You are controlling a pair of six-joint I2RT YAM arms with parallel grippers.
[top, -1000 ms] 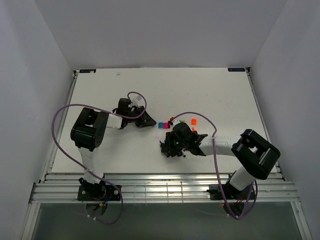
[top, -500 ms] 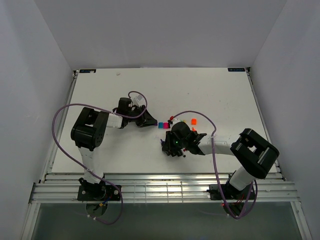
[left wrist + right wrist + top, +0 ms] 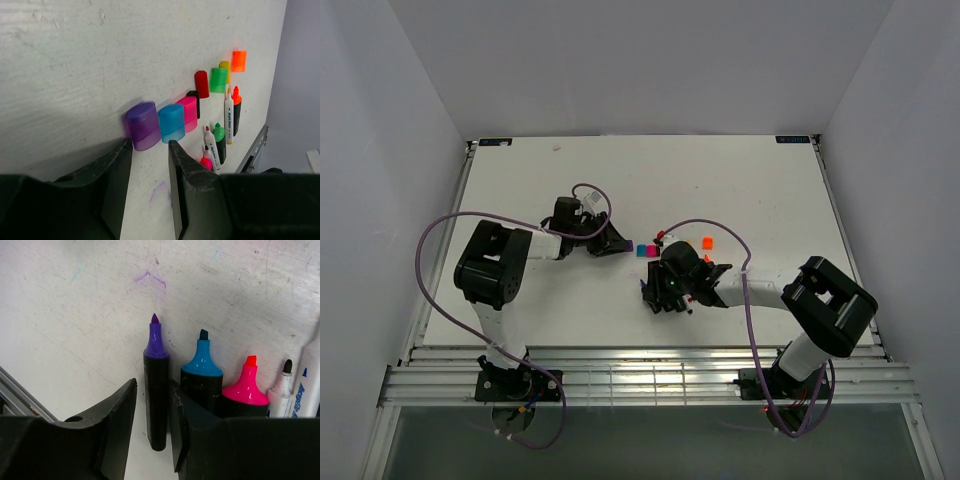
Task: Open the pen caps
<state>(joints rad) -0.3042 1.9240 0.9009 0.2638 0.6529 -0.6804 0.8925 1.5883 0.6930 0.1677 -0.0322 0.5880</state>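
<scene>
Several pen caps lie in a row on the table in the left wrist view: purple (image 3: 143,125), blue (image 3: 172,122), pink (image 3: 188,113), small black (image 3: 194,95), red (image 3: 202,83), green (image 3: 218,80) and orange (image 3: 239,60). My left gripper (image 3: 148,155) is open just short of the purple cap, with nothing between its fingers. My right gripper (image 3: 152,400) is open around an uncapped purple-tipped marker (image 3: 156,385) lying on the table, with a gap on the marker's left side. Blue-tipped (image 3: 201,375) and pink-tipped (image 3: 245,390) markers lie beside it. From above, the left gripper (image 3: 617,244) and right gripper (image 3: 655,298) flank the caps.
More uncapped pens lie past the caps: a white pen (image 3: 229,117), an orange-tipped marker (image 3: 236,110) and a green-tipped marker (image 3: 219,140). A purple ink mark (image 3: 150,277) stains the white table (image 3: 740,180). The slatted near edge (image 3: 620,360) runs close below the right gripper.
Both grippers have opened. The left one has let go of the purple cap beside the blue cap; the right one has loosened around the purple marker. Both arms barely shifted.
</scene>
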